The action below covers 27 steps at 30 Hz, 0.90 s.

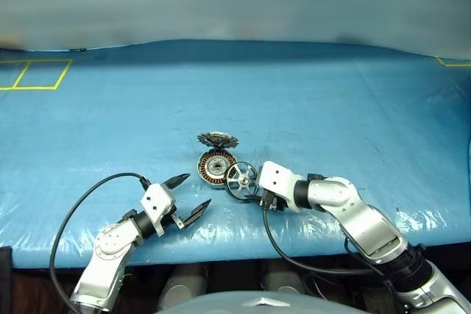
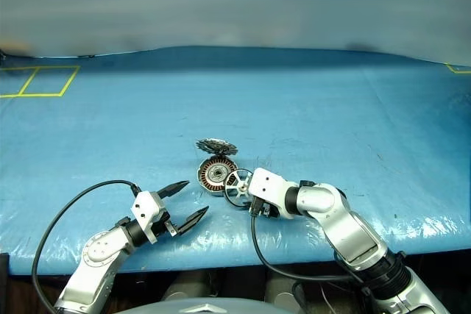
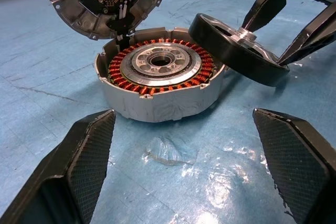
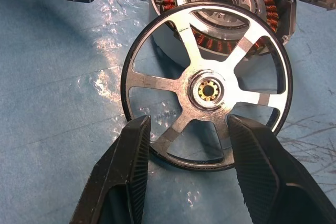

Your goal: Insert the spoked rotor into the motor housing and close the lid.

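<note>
The right tool (image 4: 184,145) is part open at the spoked rotor (image 4: 207,90), which tilts against the motor housing (image 1: 215,168) at frame centre, lid (image 1: 218,139) propped open for insertion; left tool (image 1: 193,196) waits, spread.

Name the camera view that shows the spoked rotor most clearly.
The right wrist view: the spoked rotor faces the camera, showing spokes, hub and dark rim between the right tool's fingers. The left wrist view shows it edge-on, leaning by the motor housing. Both eye views show it small.
</note>
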Each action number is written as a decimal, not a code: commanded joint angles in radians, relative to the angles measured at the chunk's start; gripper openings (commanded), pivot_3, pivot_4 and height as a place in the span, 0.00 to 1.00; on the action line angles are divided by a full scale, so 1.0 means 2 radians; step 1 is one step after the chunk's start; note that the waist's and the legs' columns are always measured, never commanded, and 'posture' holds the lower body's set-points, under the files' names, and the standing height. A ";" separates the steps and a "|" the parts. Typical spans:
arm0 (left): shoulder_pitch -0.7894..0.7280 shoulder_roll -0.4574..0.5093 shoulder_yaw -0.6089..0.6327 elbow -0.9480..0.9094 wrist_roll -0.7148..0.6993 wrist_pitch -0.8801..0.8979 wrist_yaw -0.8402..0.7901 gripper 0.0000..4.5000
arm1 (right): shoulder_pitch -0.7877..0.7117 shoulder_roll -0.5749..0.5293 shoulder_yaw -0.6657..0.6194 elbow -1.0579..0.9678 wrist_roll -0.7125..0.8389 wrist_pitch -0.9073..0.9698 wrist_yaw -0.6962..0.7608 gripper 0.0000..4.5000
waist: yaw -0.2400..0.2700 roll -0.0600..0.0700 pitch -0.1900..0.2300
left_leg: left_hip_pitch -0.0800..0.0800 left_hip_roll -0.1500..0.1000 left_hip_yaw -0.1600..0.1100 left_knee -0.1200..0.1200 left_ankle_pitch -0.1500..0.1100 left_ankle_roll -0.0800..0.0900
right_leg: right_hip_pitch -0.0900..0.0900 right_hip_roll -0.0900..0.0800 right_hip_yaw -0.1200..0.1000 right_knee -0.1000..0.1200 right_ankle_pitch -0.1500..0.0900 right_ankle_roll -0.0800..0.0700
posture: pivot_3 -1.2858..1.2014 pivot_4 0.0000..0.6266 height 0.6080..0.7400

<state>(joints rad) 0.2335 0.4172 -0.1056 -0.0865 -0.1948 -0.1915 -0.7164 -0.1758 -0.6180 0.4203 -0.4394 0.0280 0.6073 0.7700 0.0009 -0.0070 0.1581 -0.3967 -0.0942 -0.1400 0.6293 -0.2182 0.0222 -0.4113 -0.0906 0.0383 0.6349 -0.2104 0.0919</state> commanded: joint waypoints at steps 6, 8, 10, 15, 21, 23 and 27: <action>-0.002 0.002 0.003 -0.010 0.003 -0.001 0.001 0.99 | -0.005 0.014 -0.006 0.006 -0.007 0.005 -0.020 0.54 | 0.000 0.000 0.000 | 0.000 0.000 0.000 0.000 0.000 0.000 | 0.000 0.000 0.000 0.000 0.000 0.000 | 0.52 0.24 1.00; -0.002 0.002 0.003 -0.010 0.003 -0.001 0.001 0.99 | -0.006 0.019 -0.004 0.011 -0.009 0.008 -0.024 0.54 | 0.000 0.000 0.000 | 0.000 0.000 0.000 0.000 0.000 0.000 | 0.000 0.000 0.000 0.000 0.000 0.000 | 0.52 0.24 1.00; -0.001 0.003 0.003 -0.010 0.002 -0.001 0.002 0.99 | -0.006 0.023 -0.004 0.014 -0.009 0.008 -0.024 0.54 | 0.000 0.000 0.000 | 0.000 0.000 0.000 0.000 0.000 0.000 | 0.000 0.000 0.000 0.000 0.000 0.000 | 0.52 0.24 1.00; 0.001 0.003 0.004 -0.010 0.003 -0.001 0.003 0.99 | -0.006 0.031 -0.008 0.021 0.000 0.017 -0.023 0.45 | 0.000 0.000 0.000 | 0.000 0.000 0.000 0.000 0.000 0.000 | 0.000 0.000 0.000 0.000 0.000 0.000 | 0.52 0.24 1.00; 0.002 0.002 0.003 -0.010 0.003 -0.001 0.004 0.99 | -0.001 0.028 -0.014 0.011 0.008 0.021 -0.019 0.26 | 0.000 0.000 0.000 | 0.001 0.000 0.000 0.000 0.000 0.000 | 0.000 0.000 0.000 0.000 0.000 0.000 | 0.52 0.24 1.00; 0.003 0.002 0.003 -0.010 0.002 -0.001 0.003 0.99 | 0.002 0.027 -0.018 0.007 0.015 0.018 -0.016 0.26 | 0.000 0.000 0.000 | 0.001 0.000 0.000 0.000 0.000 0.000 | 0.000 0.000 0.000 0.000 0.000 0.000 | 0.52 0.24 1.00; 0.005 0.002 0.003 -0.011 0.001 -0.002 0.002 0.99 | 0.007 0.025 -0.035 -0.006 0.035 0.017 -0.006 0.26 | 0.000 0.000 0.000 | 0.000 0.000 0.000 0.000 0.000 0.000 | 0.000 0.000 0.000 0.000 0.000 0.000 | 0.52 0.24 1.00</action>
<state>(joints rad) 0.2409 0.4177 -0.1055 -0.0865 -0.1938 -0.1844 -0.7144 -0.1696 -0.5581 0.3763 -0.4083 0.0717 0.6424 0.7423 0.0011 -0.0074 0.1576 -0.3959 -0.0943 -0.1404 0.6293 -0.2182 0.0222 -0.4116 -0.0907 0.0380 0.6347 -0.2104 0.0918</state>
